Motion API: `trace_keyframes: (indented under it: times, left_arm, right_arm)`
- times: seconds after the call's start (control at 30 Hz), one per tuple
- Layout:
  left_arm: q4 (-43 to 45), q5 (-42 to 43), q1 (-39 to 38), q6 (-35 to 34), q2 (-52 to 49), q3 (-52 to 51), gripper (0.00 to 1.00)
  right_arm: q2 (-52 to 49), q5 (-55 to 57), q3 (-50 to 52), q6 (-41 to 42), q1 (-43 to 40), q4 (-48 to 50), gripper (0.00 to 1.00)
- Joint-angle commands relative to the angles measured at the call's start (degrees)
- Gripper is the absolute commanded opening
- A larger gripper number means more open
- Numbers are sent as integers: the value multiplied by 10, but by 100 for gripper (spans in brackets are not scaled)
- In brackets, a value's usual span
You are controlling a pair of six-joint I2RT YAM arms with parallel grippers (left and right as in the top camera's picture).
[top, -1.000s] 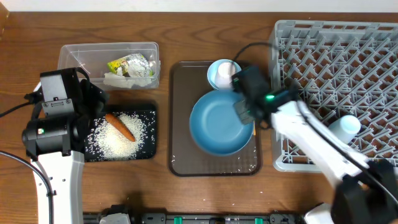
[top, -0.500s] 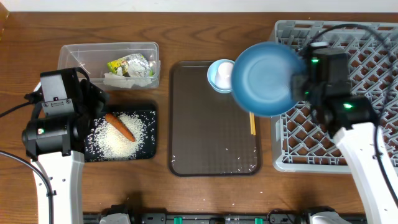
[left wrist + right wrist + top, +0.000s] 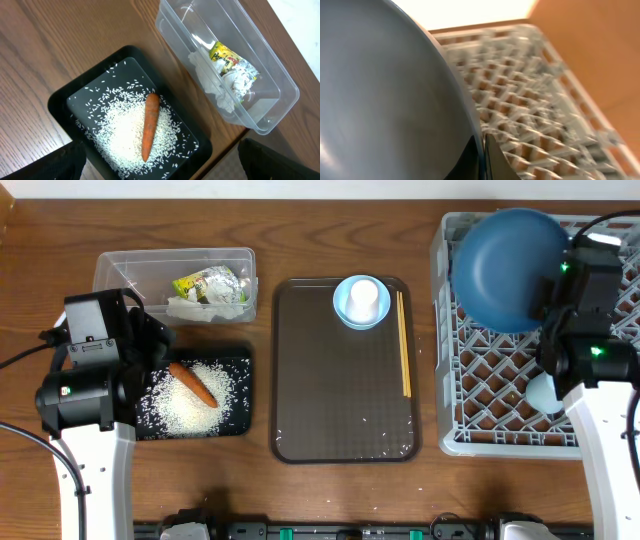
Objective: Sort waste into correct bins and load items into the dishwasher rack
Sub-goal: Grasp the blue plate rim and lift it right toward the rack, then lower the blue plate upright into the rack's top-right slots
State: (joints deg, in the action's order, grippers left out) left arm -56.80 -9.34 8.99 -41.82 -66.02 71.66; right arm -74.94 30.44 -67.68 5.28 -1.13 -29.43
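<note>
The right gripper (image 3: 482,156) is hard to see. From overhead it sits behind the large dark-blue round bowl (image 3: 508,268) and its own wrist housing. The right wrist view shows only two dark finger tips pinched tight on the bowl's rim, and the bowl's blurred side fills most of that picture. The bowl hangs tilted on edge above the far left corner of the large grey plastic pegged dishwasher rack (image 3: 490,405). The pictures do not show whether it touches the pegs. A pale-blue cup (image 3: 543,392) in the rack is half hidden by the right arm.

The left gripper (image 3: 160,169) shows only as two dark tips at the bottom corners of its view. They are spread wide and hold nothing, above the shallow black rectangular tray (image 3: 60,100), which holds loose white rice grains (image 3: 120,142) and a small orange carrot (image 3: 149,125). Beside it, the clear plastic rectangular tub (image 3: 120,270) holds a crinkled yellow-green wrapper (image 3: 208,283) and a crumpled white tissue (image 3: 200,308).

On the brown serving tray (image 3: 300,380) a white cup (image 3: 362,297) stands upside down in a small light-blue bowl (image 3: 343,310). Thin wooden chopsticks (image 3: 404,345) lie along the tray's right side, and a few stray grains lie near its front.

A second ago the dark-blue bowl lay on the brown tray, covering the chopsticks. Half a second ago it was in the air over the rack's left edge. The left arm has not moved.
</note>
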Motion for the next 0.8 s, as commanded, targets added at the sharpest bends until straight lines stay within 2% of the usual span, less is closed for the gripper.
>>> trace_keyframes:
  times: [0.0,0.2,0.33,0.4,0.77]
  left_arm:
    - [-2,-1,4,-1,-2,1,99]
    - [-2,-1,4,-1,-2,1,99]
    - [-2,-1,4,-1,-2,1,99]
    - [-2,-1,4,-1,-2,1,99]
    - [-2,-1,4,-1,-2,1,99]
  right_arm:
    - [-6,165,-1,40,12,0,1]
    - [-21,287,-1,40,54,2,1]
    - [-38,416,-1,35,91,26,1]
    - [-50,444,-1,15,109,44,1]
    - [-179,538,-1,-240,149,255,1]
